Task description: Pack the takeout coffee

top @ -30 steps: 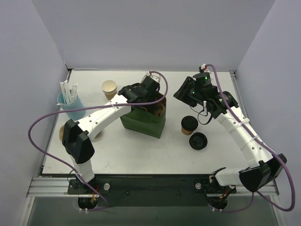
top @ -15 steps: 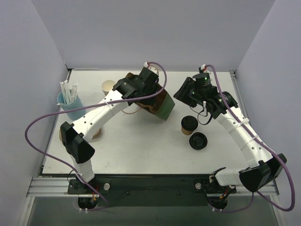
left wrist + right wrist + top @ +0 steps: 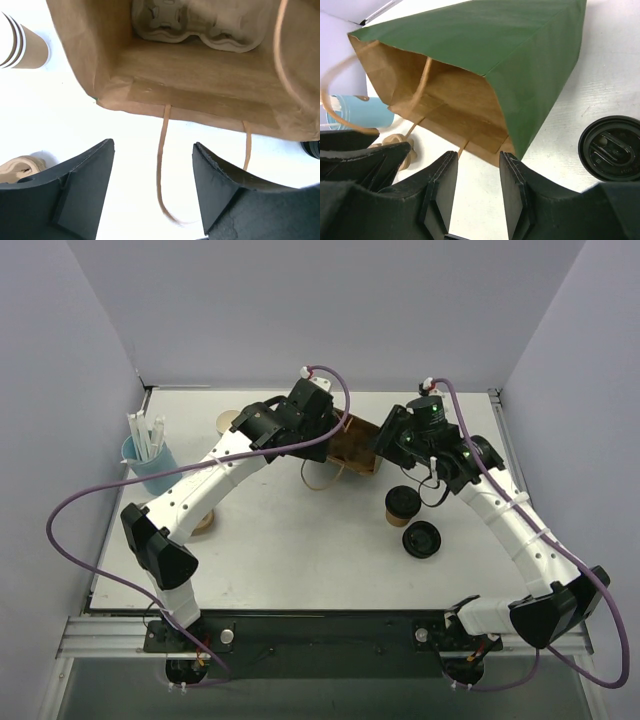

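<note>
The takeout coffee (image 3: 402, 505), a brown cup with a black lid, stands on the table right of centre; only its lid (image 3: 612, 147) shows in the right wrist view. The green bag (image 3: 355, 448) hangs tilted in the air with its brown inside showing (image 3: 200, 75) and a pulp cup carrier (image 3: 200, 25) in it. My left gripper (image 3: 322, 440) is open just before the bag's mouth, with a handle loop (image 3: 161, 165) hanging in the air between its fingers (image 3: 152, 147). At the bag's lower lip (image 3: 485, 145), my right gripper (image 3: 477, 160) holds its jaws apart over bare table.
A loose black lid (image 3: 422, 539) lies near the coffee. A stack of lidless paper cups (image 3: 228, 422) stands at the back left (image 3: 22, 45). A blue cup of straws (image 3: 150, 462) is at the left. A tan pulp piece (image 3: 205, 520) lies by the left arm.
The bag went from upright to hanging tilted in the air, shifted right and away. My left arm rose and its jaws widened a little. The right arm hardly moved.
</note>
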Robot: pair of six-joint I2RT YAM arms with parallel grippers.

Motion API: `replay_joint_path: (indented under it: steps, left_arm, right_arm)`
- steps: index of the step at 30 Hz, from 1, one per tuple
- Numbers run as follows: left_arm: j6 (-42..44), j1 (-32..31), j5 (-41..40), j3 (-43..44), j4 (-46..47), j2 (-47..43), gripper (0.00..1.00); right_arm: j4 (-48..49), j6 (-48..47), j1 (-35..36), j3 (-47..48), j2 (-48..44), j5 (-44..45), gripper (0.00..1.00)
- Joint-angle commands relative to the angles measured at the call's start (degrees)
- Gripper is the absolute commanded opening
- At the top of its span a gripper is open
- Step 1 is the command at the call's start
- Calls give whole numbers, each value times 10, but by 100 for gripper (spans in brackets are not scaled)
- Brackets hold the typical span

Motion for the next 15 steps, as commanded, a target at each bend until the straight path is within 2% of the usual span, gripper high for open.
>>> replay_joint_path:
  steps: [1, 9, 15]
  left_arm:
    - [-6, -2, -6, 21, -4, -18, 73]
    - [14, 2, -23, 22, 10, -2, 73]
    - [24, 7, -26, 36, 10, 20, 73]
  right_arm:
    - [15, -23, 20, 20, -15, 6, 40]
    - [15, -114, 21, 58, 42, 90, 39]
    - [43, -105, 29, -13, 8, 75, 40]
